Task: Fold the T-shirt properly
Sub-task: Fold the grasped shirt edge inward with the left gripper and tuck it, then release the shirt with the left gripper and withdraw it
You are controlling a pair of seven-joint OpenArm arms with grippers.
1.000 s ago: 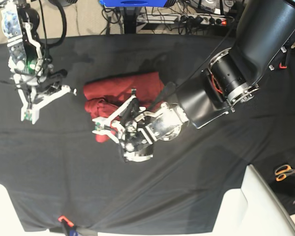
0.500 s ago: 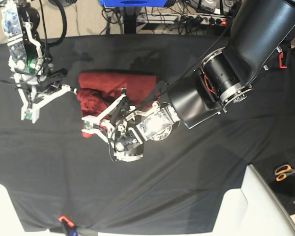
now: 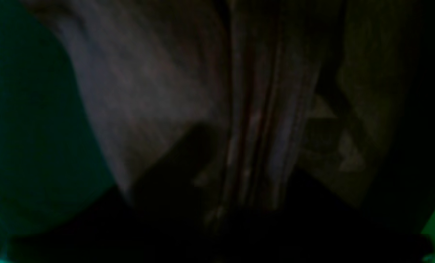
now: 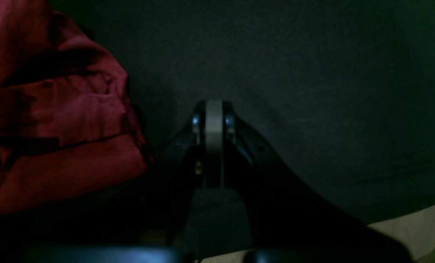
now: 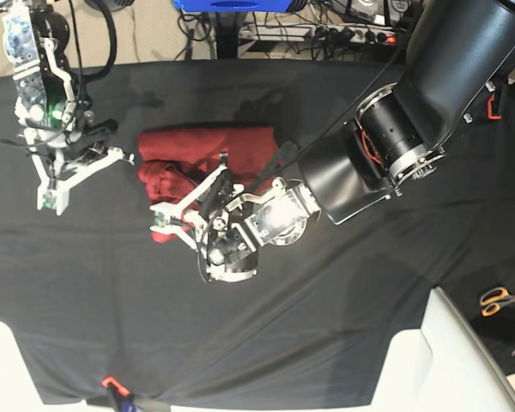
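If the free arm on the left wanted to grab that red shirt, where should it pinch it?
Probably the T-shirt is best pinched at its bunched end nearest the right gripper, coming in from that side. There the cloth lies in thick raised rolls that closed fingers could pinch, while the left gripper already crowds the front edge.

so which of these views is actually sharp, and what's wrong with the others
Base view is sharp and evenly lit: shirt, left claw and right claw all clear. Left wrist view is dark, smeared blur with green edge tint. Right wrist view is dim but readable, corners darkened.
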